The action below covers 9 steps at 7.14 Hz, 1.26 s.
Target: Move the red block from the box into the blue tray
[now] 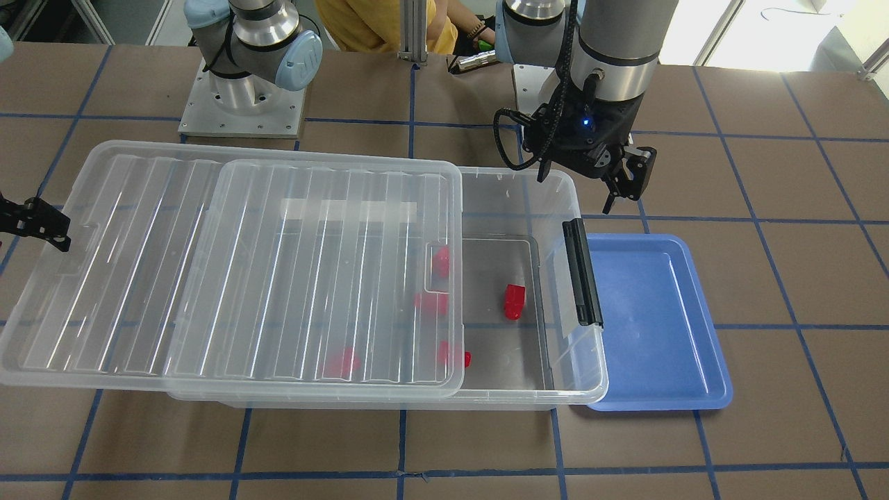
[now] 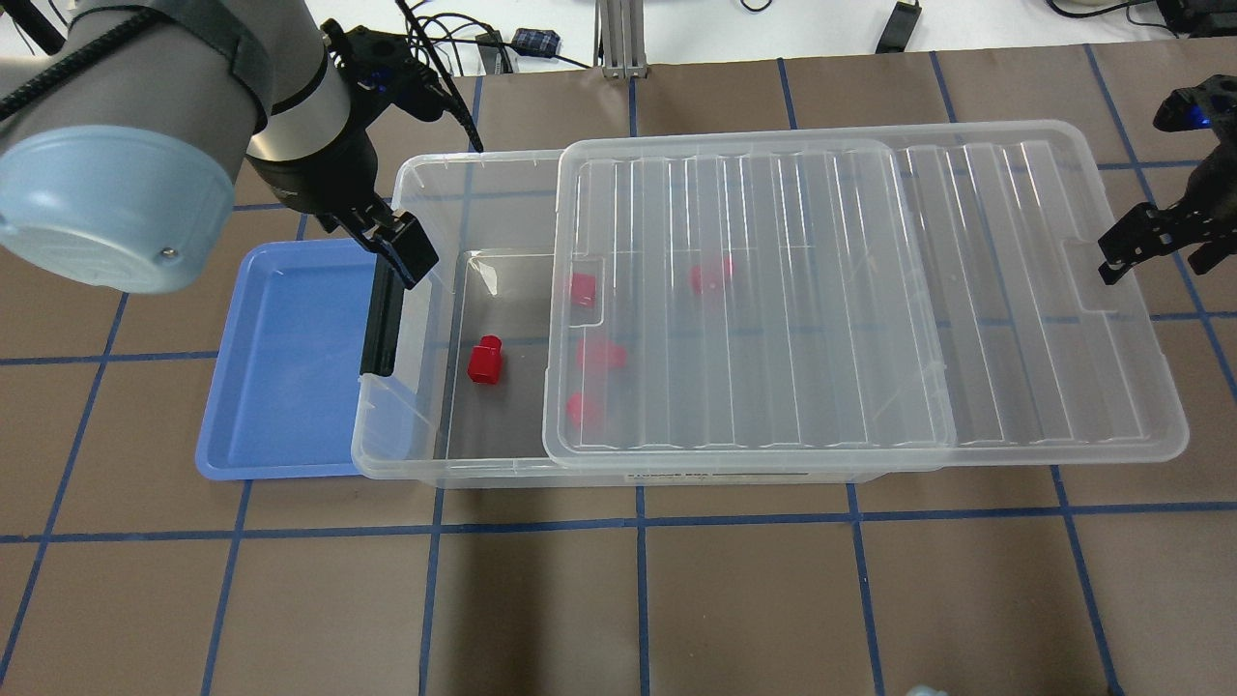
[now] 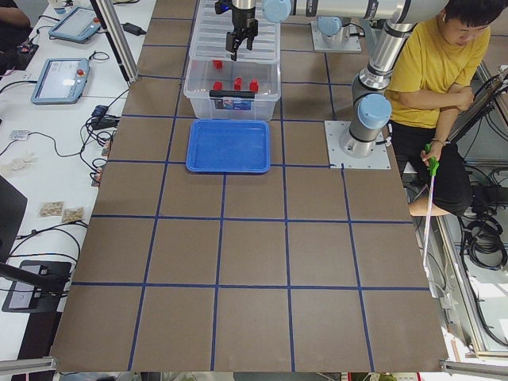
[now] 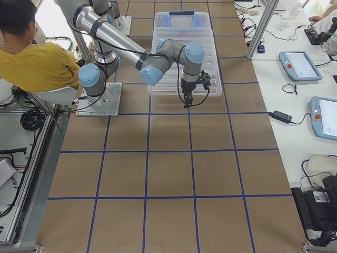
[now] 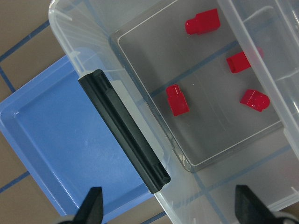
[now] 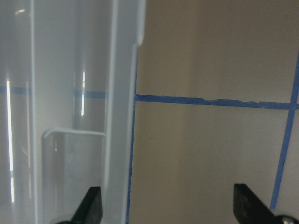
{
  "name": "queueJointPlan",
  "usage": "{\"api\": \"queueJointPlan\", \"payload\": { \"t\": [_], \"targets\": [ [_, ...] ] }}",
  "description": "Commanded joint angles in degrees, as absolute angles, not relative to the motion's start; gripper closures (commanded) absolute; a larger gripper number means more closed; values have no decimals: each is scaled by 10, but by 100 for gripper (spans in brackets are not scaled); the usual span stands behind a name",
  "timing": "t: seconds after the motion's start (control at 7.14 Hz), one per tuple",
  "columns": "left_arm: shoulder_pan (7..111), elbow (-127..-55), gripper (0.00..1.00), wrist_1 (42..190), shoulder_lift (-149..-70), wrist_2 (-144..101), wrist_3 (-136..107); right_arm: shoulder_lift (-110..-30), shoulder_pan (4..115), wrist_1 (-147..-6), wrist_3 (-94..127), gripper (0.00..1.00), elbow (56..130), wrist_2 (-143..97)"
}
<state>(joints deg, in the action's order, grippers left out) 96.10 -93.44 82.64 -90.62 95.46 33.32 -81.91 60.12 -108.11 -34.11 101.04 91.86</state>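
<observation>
Left end effector [image 5: 168, 207] hovering open over box [image 5: 93, 42] latch end | right end effector [image 6: 169, 207] hanging open beside lid [image 2: 821, 290] | risk: fingers clipping box rim when descending toward red block [image 5: 177, 100]

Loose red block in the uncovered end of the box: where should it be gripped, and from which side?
Grip the red block across its wider body's flat long sides, from straight above through the uncovered end of the box; it lies flat, clear of walls and lid.
</observation>
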Motion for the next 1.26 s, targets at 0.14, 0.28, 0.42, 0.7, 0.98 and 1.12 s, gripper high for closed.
{"api": "queueJointPlan", "payload": {
  "t": [0.14, 0.28, 0.42, 0.7, 0.98, 1.12],
  "targets": [
    [960, -966, 0, 811, -910, 953, 562, -819, 600, -1081, -351, 0, 1004, 919],
    [957, -968, 0, 810, -917, 951, 636, -819, 599, -1082, -352, 0, 1004, 919],
    [957, -969, 0, 803, -931, 950, 682, -819, 599, -1082, -352, 0, 1004, 919],
    [957, -970, 0, 744, -974, 948, 786, -819, 599, -1082, -352, 0, 1004, 919],
    [957, -969, 0, 722, -1024, 947, 825, -814, 599, -1082, -359, 0, 1001, 920],
    [957, -969, 0, 687, -1048, 946, 829, -815, 591, -1081, -361, 0, 1001, 919]
  ]
}}
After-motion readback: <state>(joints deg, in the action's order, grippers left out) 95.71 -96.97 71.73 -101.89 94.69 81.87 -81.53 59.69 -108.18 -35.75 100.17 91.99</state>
